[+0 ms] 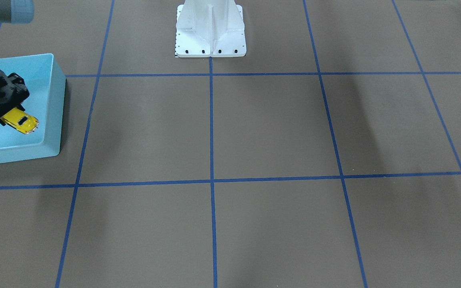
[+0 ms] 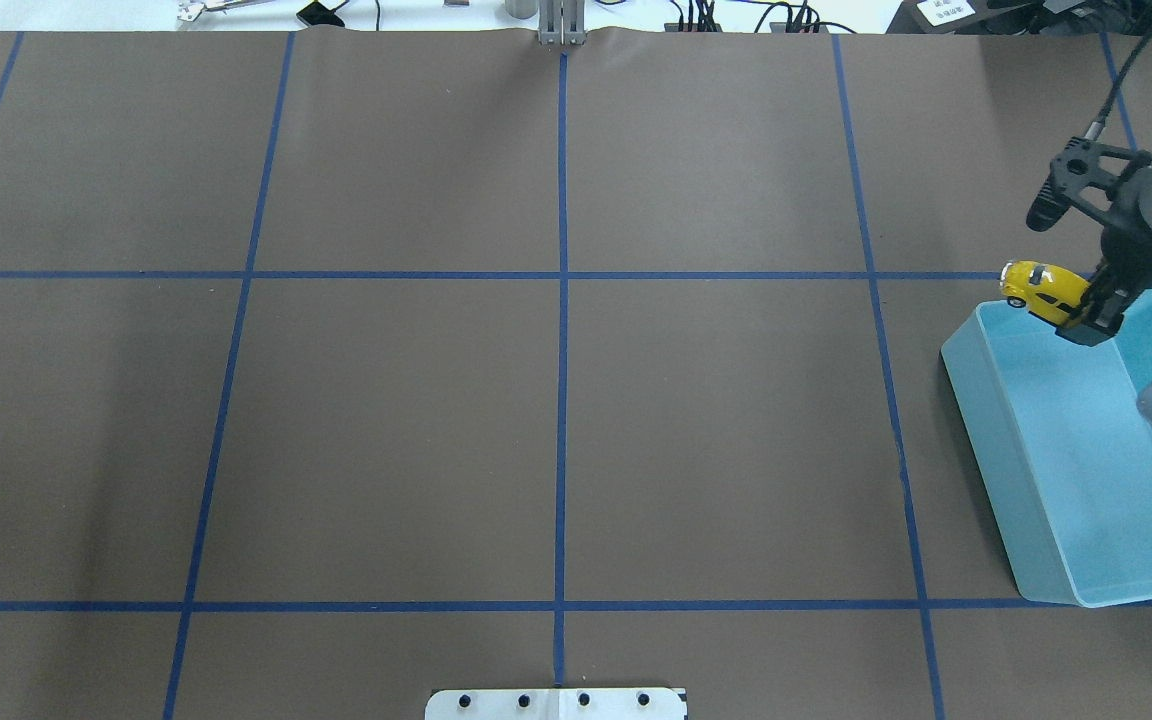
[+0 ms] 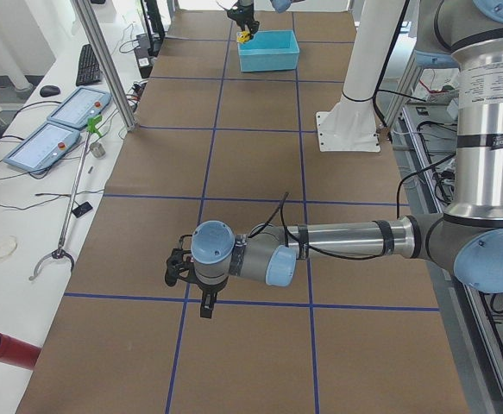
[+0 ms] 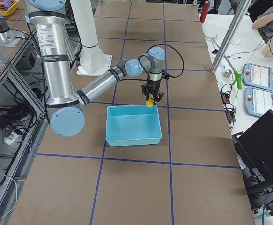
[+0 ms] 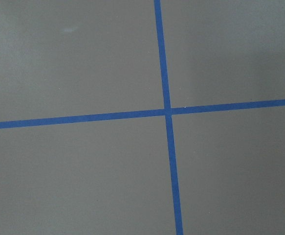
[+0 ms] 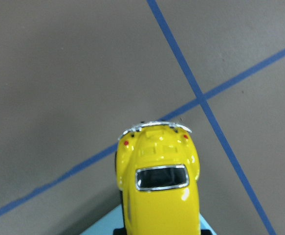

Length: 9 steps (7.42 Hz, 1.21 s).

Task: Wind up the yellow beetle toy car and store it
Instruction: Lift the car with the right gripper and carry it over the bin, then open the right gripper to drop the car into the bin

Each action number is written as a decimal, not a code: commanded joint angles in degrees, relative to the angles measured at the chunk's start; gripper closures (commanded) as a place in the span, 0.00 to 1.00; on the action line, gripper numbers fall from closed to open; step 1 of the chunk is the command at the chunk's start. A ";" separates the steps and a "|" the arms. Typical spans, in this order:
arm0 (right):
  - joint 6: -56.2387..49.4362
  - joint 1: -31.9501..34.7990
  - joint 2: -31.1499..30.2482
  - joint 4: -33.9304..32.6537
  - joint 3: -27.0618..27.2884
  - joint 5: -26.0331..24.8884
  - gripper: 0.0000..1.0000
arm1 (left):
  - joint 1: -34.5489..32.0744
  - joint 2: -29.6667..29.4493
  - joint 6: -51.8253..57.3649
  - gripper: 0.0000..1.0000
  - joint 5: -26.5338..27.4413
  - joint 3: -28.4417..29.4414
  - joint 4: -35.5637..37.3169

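The yellow beetle toy car point(image 2: 1041, 288), a single tiny rounded one with dark windows, hangs tilted, clamped in the right gripper point(image 2: 1086, 318) above the far rim of the one light blue plastic bin point(image 2: 976, 440). On the brown blue-taped table point(image 2: 386, 430), the left gripper point(image 3: 204, 302) hovers apart, and whether its jaws are parted cannot be told. One white metal base mount point(image 2: 556, 703) stands mid-table.

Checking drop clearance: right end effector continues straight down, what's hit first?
Likely the light blue bin, near its operator-side corner, yellow beetle toy car touching first. Rim or floor unclear.
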 commanded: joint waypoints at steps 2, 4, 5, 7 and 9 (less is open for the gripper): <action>-1.38 3.09 -8.99 1.03 -2.24 5.36 0.64 | 0.06 0.00 0.00 0.00 0.03 -0.05 -0.04; -0.77 3.26 -8.21 1.03 -3.05 5.81 0.00 | 0.06 -0.09 0.00 0.00 -0.06 -0.05 -0.04; -0.76 3.52 -7.77 1.03 -3.22 5.81 0.00 | 0.06 -0.09 0.00 0.00 -0.06 -0.05 -0.04; -0.76 6.32 -7.68 0.94 -3.31 5.90 0.00 | 0.06 -0.09 0.09 0.00 -0.06 0.03 -0.04; -0.76 17.52 -7.68 0.94 -7.93 10.08 0.00 | 0.06 -0.18 0.00 0.00 -0.06 0.12 -0.04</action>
